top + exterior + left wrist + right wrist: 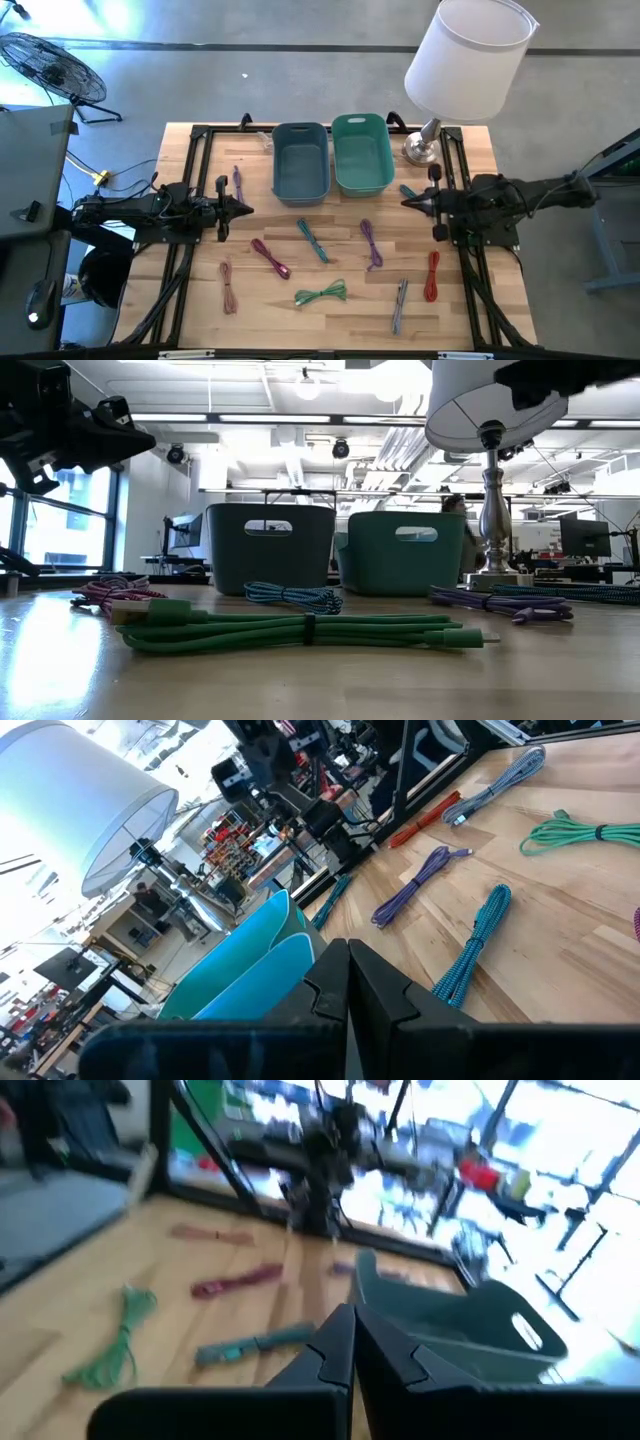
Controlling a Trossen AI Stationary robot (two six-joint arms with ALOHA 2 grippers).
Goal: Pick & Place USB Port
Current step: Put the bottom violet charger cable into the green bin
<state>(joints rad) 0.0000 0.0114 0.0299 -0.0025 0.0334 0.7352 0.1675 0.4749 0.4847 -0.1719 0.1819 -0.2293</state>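
Left pincer (245, 209) shut and holding nothing, up off the worktop (200, 300) near its left edge. Right pincer (408, 203) shut too, holding nothing, near the right edge beside the lamp (465, 60). Open wood between them. USB cables lying flat: green cable (322, 293) near the front edge, teal cable (313, 240) mid-worktop, maybe purple cable (371, 243) just beside. Blue bin (300, 160) and green bin (362, 152) touching, at the back edge.
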